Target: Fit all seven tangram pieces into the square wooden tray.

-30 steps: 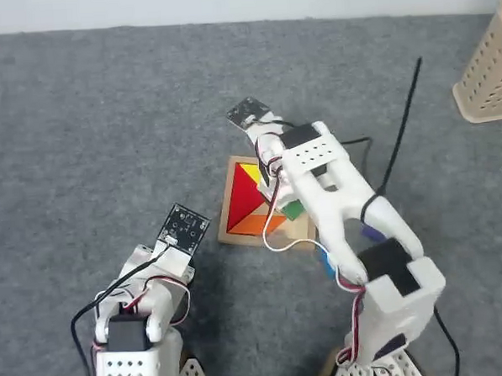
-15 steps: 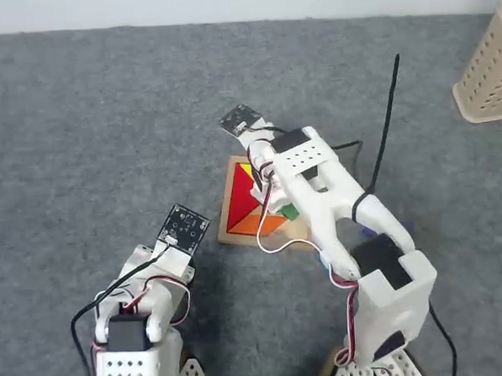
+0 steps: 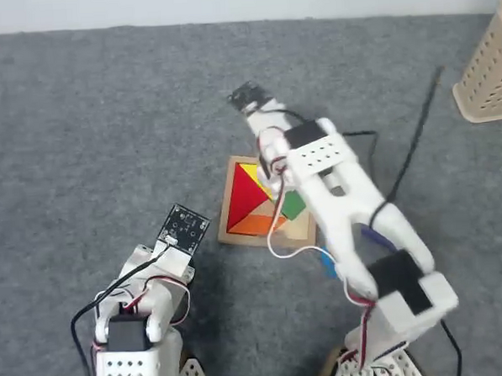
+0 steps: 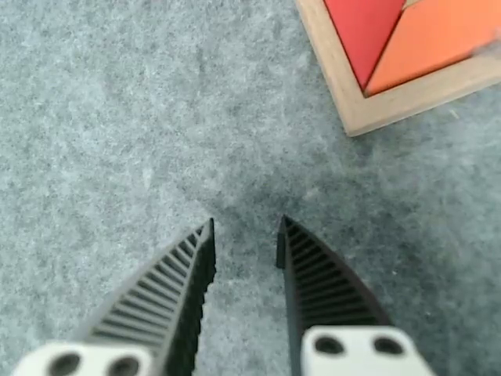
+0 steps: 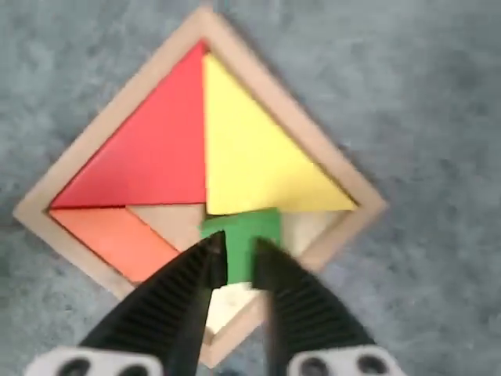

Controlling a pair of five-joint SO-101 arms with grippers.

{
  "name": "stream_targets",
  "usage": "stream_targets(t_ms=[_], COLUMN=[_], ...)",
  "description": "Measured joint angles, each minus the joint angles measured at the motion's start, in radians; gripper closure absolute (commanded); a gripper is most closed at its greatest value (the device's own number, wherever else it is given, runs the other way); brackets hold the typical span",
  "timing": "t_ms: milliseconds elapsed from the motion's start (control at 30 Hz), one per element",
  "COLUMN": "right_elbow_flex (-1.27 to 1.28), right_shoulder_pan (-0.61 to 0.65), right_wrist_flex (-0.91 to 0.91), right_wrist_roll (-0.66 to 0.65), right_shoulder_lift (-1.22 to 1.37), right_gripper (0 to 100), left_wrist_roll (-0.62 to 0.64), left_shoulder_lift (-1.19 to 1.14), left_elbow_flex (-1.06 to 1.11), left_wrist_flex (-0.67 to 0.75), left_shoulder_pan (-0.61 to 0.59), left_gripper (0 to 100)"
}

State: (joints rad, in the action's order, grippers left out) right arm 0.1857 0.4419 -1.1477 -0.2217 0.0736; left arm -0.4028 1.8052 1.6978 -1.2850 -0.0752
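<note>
Your right arm (image 3: 335, 192) has swung since half a second ago: its wrist now sits farther out past the tray's far edge, its elbow has shifted outward, and the black cable (image 3: 416, 133) behind it leans a little more to the right. That uncovers more of the green square (image 5: 243, 231) in the high view. The right gripper (image 5: 239, 247) hangs over that square, its fingers a narrow slit apart with nothing clamped between them; you cannot tell whether they touch it. The square wooden tray (image 5: 109, 125) lies on the grey carpet (image 3: 104, 120) between the arms. It holds a red triangle (image 5: 149, 149), a yellow triangle (image 5: 250, 157), an orange piece (image 5: 117, 239) and the green square, with bare wood beside the green. Your left arm (image 3: 147, 303) has not moved. The left gripper (image 4: 244, 227) hovers over carpet near a tray corner, fingers spread and empty.
</note>
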Motion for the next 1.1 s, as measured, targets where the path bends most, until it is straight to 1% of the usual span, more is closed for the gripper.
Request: stream_targets(t_ms=[100,233,400,600,867,1000,1100], right_elbow_flex=[0.109,0.261,0.27,0.252,0.241,0.244,0.244], right_shoulder_pan=[-0.02,-0.014,-0.014,-0.018,-0.02,-0.02,-0.023], right_wrist_flex=[0.078,0.201,0.244,0.25,0.25,0.226,0.147], right_wrist_roll=[0.009,0.009,0.009,0.011,0.011,0.017,0.018], right_shoulder_lift=[-0.063,-0.08,-0.035,0.074,0.08,0.009,-0.097], right_gripper=[99.2,99.2,99.2,99.2,99.1,98.9,98.8], left_wrist_roll=[0.0,0.0,0.0,0.0,0.0,0.0,0.0], left_shoulder_lift=[0.0,0.0,0.0,0.0,0.0,0.0,0.0], left_elbow_flex=[0.0,0.0,0.0,0.0,0.0,0.0,0.0], left_wrist_flex=[0.0,0.0,0.0,0.0,0.0,0.0,0.0], left_shoulder_pan=[0.0,0.0,0.0,0.0,0.0,0.0,0.0], left_gripper=[88,88,88,88,88,88,88])
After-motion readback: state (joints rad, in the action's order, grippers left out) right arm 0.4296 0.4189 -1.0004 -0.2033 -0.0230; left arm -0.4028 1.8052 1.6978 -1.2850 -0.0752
